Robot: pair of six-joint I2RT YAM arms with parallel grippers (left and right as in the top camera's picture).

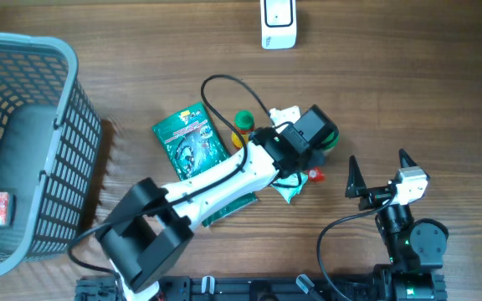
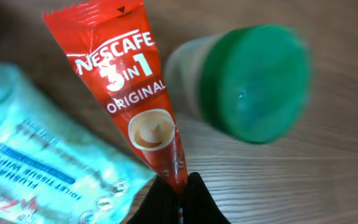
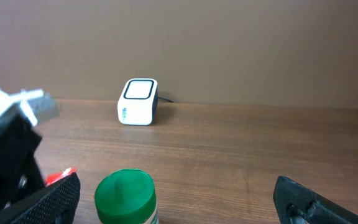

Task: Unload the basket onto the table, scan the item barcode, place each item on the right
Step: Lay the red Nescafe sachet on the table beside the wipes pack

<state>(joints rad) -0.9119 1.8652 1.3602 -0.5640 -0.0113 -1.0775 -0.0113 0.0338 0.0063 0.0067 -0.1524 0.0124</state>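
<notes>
Glossy red plastic coffee sachet (image 2: 138, 93) is tapering into the left end effector (image 2: 179, 194), clamped on its tip. The right end effector (image 1: 378, 167) is gaping, empty.

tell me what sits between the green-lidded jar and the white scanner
Nothing. Bare wooden tabletop runs from the green-lidded jar to the white barcode scanner. This is clearest in the right wrist view, and the overhead view agrees.

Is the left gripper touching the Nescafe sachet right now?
Touching. The left wrist view shows the left gripper shut on the sachet, pinching its narrow lower end.
</notes>
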